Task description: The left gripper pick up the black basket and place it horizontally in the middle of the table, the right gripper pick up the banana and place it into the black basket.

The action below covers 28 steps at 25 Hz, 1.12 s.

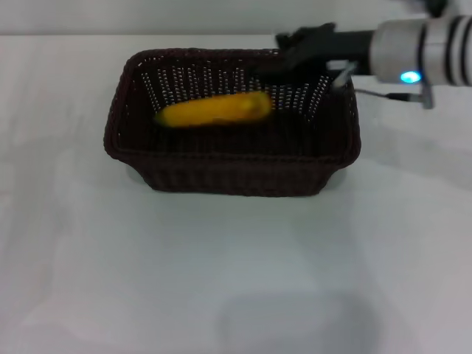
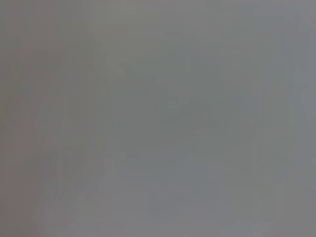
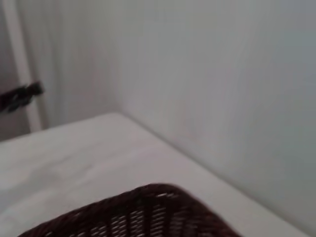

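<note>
The black basket (image 1: pixel 232 173) stands lengthwise across the middle of the white table (image 1: pixel 221 280). The banana (image 1: pixel 214 110) is still dropping into it, towards the far wall. My right gripper (image 1: pixel 284 63), on the arm with the blue light, hovers over the basket's far right corner, close above the banana's right end. It does not touch the banana. The right wrist view shows a curved part of the basket's rim (image 3: pixel 148 207) and the tabletop (image 3: pixel 74 153). My left gripper is out of view; the left wrist view shows only a plain grey surface.
A pale wall (image 3: pixel 222 89) rises behind the table's far edge. White tabletop lies on all sides of the basket, with a faint shadow (image 1: pixel 295 317) near the front edge.
</note>
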Each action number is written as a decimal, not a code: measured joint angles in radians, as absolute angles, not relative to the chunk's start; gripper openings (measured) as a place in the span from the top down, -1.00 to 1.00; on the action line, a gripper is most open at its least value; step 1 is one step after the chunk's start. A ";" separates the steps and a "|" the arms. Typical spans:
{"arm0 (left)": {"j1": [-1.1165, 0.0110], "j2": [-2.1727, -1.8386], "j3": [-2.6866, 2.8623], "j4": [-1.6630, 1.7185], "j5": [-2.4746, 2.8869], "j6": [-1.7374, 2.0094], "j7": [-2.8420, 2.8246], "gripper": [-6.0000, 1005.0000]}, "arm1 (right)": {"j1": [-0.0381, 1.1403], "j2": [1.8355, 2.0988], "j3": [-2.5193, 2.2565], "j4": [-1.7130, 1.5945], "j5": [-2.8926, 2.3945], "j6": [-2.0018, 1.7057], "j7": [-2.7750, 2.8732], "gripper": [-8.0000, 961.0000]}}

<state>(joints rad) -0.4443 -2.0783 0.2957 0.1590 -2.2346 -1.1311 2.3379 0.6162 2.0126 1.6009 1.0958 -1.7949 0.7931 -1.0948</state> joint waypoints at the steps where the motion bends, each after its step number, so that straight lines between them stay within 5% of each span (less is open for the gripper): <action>1: -0.443 -2.079 0.296 0.155 -2.234 -1.132 2.333 -0.64 | 0.599 2.013 1.628 1.096 -1.763 0.802 -1.122 -0.26; 6: -0.438 -2.080 0.294 0.127 -2.234 -1.136 2.329 -0.64 | 0.483 2.013 1.788 1.031 -1.413 0.866 -1.400 -0.64; 13: -0.439 -2.082 0.295 0.073 -2.229 -1.138 2.342 -0.64 | 0.425 2.009 2.100 0.612 -0.855 1.217 -1.903 -0.82; 28: -0.391 -2.089 0.295 -0.062 -2.226 -1.377 2.616 -0.65 | 0.329 2.016 2.350 0.274 -0.735 1.248 -2.604 -0.82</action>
<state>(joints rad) -0.3914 -2.0893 0.2949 -0.0621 -2.2260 -1.3770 2.6164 0.3288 2.0159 2.3496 0.2739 -0.7349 1.2482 -2.6037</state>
